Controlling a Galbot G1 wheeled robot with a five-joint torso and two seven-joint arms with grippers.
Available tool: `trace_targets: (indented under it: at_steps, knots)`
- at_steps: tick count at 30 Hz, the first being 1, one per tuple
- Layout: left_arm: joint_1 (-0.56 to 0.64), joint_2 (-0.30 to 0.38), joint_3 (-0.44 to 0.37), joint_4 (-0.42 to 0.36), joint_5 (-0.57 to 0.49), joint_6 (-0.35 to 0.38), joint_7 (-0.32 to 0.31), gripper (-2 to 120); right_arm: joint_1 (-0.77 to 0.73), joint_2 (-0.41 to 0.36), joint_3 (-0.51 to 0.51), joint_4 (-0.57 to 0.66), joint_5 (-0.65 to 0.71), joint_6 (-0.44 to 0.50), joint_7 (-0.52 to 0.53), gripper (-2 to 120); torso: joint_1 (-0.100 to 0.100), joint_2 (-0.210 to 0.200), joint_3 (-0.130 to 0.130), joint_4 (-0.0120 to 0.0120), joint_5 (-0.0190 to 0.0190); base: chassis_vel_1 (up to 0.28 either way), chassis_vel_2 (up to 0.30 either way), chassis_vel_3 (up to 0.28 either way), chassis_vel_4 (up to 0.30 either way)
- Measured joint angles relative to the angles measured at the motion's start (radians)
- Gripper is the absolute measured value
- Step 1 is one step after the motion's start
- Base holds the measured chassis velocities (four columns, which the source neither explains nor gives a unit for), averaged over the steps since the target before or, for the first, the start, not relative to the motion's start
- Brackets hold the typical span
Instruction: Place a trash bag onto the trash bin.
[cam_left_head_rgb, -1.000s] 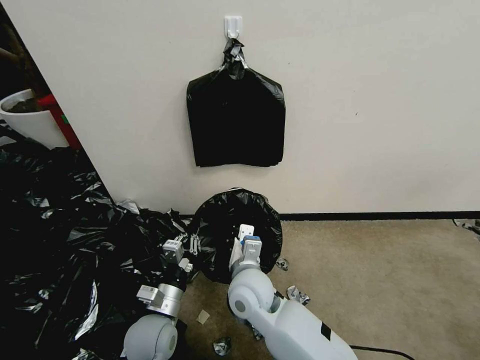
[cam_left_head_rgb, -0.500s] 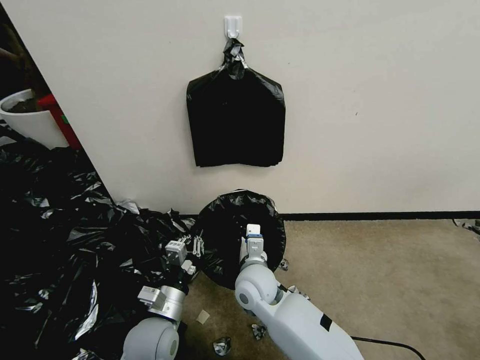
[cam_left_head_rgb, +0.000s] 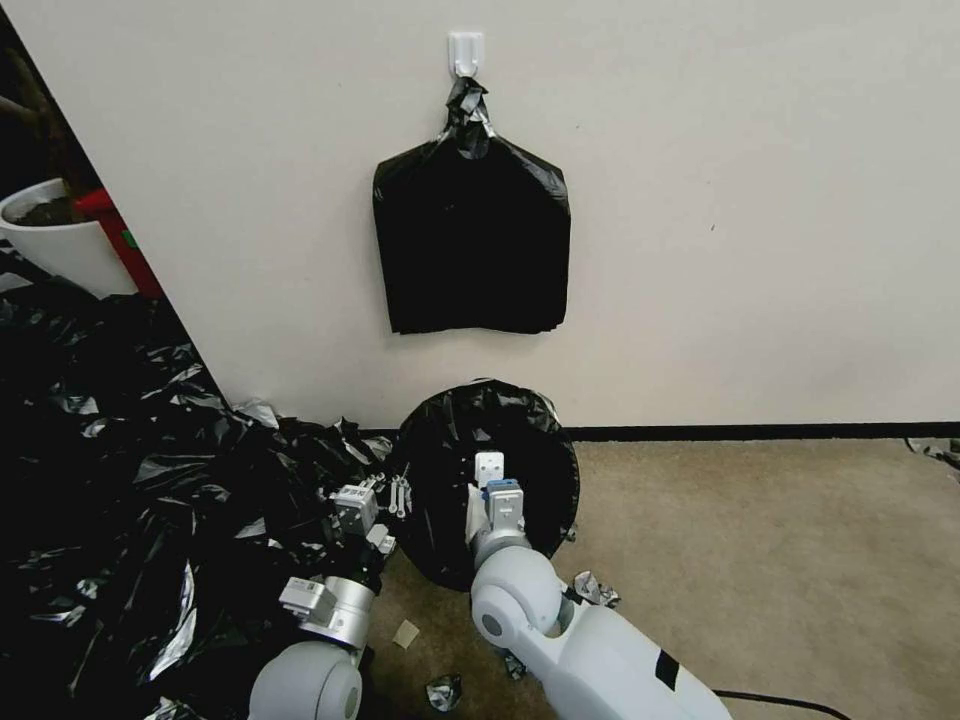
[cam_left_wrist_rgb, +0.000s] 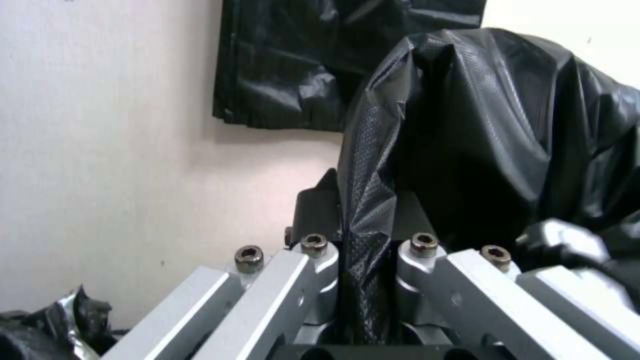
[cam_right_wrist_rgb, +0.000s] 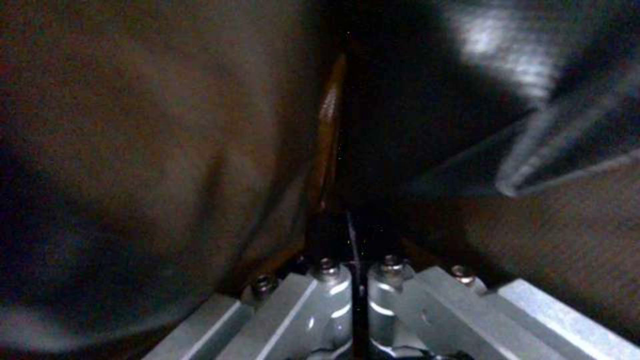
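While the right gripper (cam_left_head_rgb: 487, 470) stays clenched on a fold of the thin glossy black plastic trash bag (cam_left_head_rgb: 450, 460), reaching into the bag's dark mouth, its wrist has pulled slightly nearer than half a second ago. The left gripper (cam_left_head_rgb: 392, 490), just left of it, still pinches the bag's near-left edge, film clamped between its fingers (cam_left_wrist_rgb: 313, 250). The bag drapes over the trash bin, hiding it, and its right side now bulges farther right. Left lies a wide heap of black film (cam_left_head_rgb: 120, 480); beyond, a flat black bundle (cam_left_head_rgb: 470, 250) hangs on the wall.
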Motion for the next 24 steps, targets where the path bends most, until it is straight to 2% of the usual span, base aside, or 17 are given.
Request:
trace_targets:
  at_steps: [8,15,24]
  knots:
    - [0.020,-0.009,0.003,-0.021,0.000,-0.004,0.012,6,0.021,0.004,0.005,-0.042,0.019,-0.051,0.043,0,0.000,0.000,0.000,0.0000,-0.0001,0.000,0.000,0.000,0.000]
    - [0.037,-0.021,0.018,-0.042,-0.006,0.010,0.012,6,0.022,0.001,0.005,-0.078,-0.096,-0.058,0.046,0,0.000,0.000,0.000,0.0000,-0.0001,0.000,0.000,0.000,0.000]
    - [0.049,-0.043,0.035,-0.055,-0.041,0.061,0.009,6,0.026,0.019,0.012,-0.116,-0.157,-0.018,0.032,0,0.000,0.000,0.000,0.0000,0.0000,0.000,0.000,0.000,0.000]
